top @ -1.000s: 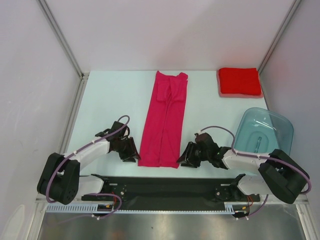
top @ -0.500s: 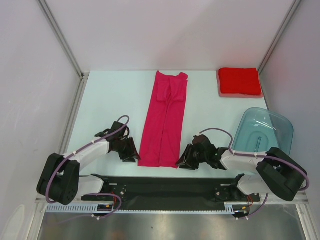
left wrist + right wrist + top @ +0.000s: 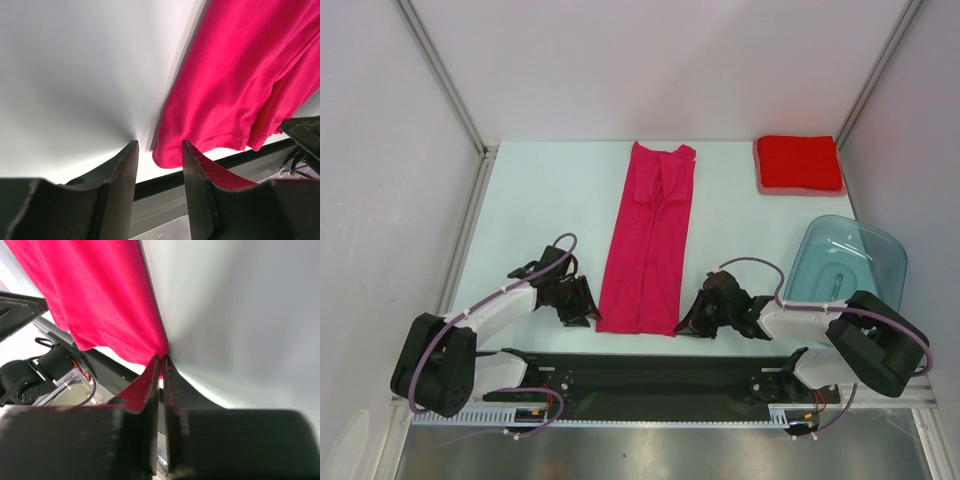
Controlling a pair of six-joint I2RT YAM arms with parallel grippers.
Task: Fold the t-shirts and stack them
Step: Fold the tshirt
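The magenta-pink t-shirt (image 3: 650,240) lies folded into a long narrow strip down the middle of the table. The red t-shirt (image 3: 799,163) lies folded square at the back right. My left gripper (image 3: 590,312) is low at the strip's near left corner. In the left wrist view it (image 3: 159,149) is open, with the hem corner of the pink shirt (image 3: 240,75) lying between its fingertips. My right gripper (image 3: 685,325) is at the near right corner. In the right wrist view it (image 3: 162,360) is shut, pinching the corner of the pink shirt (image 3: 100,290).
A translucent blue-grey tub (image 3: 847,260) stands at the right, just beyond the right arm. The black base rail (image 3: 650,375) runs along the near table edge, close in front of both grippers. Frame posts and walls bound the table's left, right and back.
My right gripper has slid a little left onto the strip's near right corner. My left gripper has edged slightly towards the near left corner. The shirts have not moved.
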